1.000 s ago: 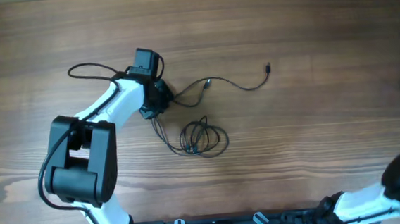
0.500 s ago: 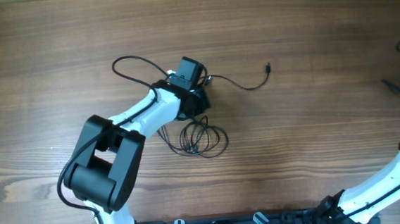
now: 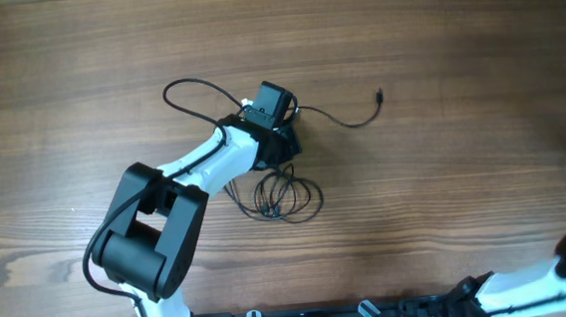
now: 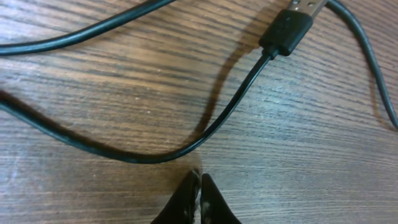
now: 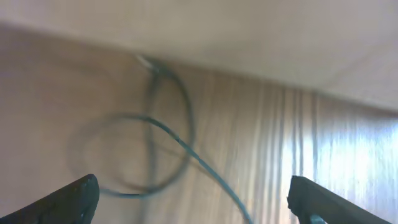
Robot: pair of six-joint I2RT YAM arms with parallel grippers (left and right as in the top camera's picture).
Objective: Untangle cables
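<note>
Left tool (image 4: 199, 188) pinched (right tool (image 5: 196, 196) wide); two cables (image 3: 279, 209).

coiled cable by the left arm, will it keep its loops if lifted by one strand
Probably not: the coiled cable lies in loose, uneven loops, so it is likely floppy and would sag open. It looks thin, so probably light. The loops overlap, so strands may snag and drag along.

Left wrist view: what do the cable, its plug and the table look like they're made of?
Cable: black rubber or soft plastic jacket, matte; it bends in smooth curves. Plug: moulded black plastic, matte, with a shiny metal tip. Table: wood or wood-look laminate, with brown streaked grain and a slight sheen; I can't tell which.
</note>
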